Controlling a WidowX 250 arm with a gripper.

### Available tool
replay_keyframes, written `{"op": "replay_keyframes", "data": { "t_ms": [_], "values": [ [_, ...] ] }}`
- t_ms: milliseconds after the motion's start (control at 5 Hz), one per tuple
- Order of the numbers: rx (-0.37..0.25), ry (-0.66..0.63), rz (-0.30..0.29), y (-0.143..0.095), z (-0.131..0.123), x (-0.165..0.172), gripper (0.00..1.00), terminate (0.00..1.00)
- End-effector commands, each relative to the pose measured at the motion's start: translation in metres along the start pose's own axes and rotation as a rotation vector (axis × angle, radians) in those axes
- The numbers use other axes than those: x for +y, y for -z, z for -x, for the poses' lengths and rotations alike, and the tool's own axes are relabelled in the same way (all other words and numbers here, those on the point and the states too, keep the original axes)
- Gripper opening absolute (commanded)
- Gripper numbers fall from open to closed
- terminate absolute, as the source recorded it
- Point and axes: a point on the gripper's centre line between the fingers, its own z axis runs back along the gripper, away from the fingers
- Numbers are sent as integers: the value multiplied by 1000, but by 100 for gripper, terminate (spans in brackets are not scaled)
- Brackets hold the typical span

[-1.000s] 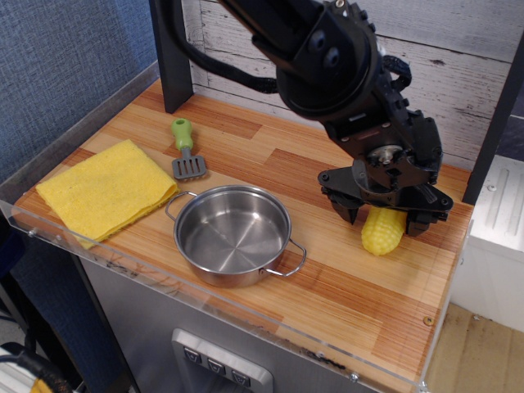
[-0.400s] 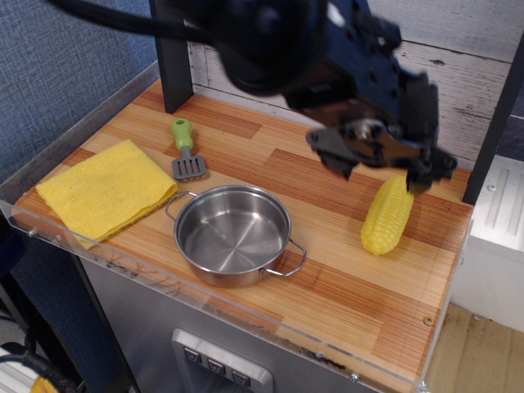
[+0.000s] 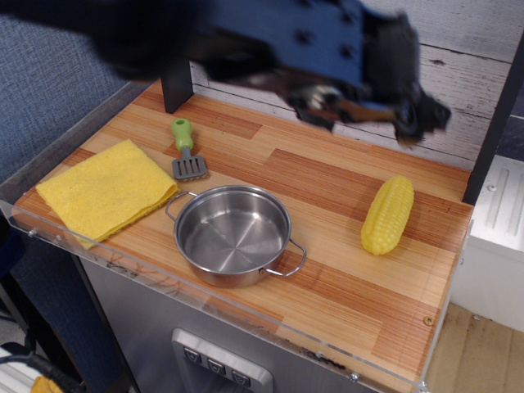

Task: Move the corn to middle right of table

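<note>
The hand (image 3: 368, 110) is blurred with motion, high over the far right of the bench (image 3: 344, 303), and it grasps nothing; its fingers look spread, though the blur makes that hard to confirm. A second ago it was down around the corn (image 3: 388, 214) with its fingers either side of the cob. Since then it has let go and risen, climbing further away over the last half second. The corn has not shifted in that time: it lies alone on the planks at the middle right, tilted with its narrow end toward the far right, well clear of the hand. To its left, apart from it, sits the pot (image 3: 234, 235), empty. Further left are the spatula (image 3: 187, 151) and the cloth (image 3: 106, 190), untouched. With the corn set down at the right middle and released, the move looks done, and only the retreat remains.
</note>
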Motion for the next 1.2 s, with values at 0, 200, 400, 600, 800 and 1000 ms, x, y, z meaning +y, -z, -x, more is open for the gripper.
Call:
{"op": "replay_keyframes", "data": {
  "t_ms": [0, 200, 400, 600, 800, 1000],
  "values": [
    [-97, -8, -5, -38, -6, 5, 100, 0],
    [-97, -8, -5, -38, -6, 5, 100, 0],
    [-97, -8, -5, -38, -6, 5, 100, 0],
    [-97, -8, -5, -38, -6, 5, 100, 0],
    [-97, -8, -5, -38, -6, 5, 100, 0],
    [-97, -8, -5, -38, -6, 5, 100, 100]
  ]
}}
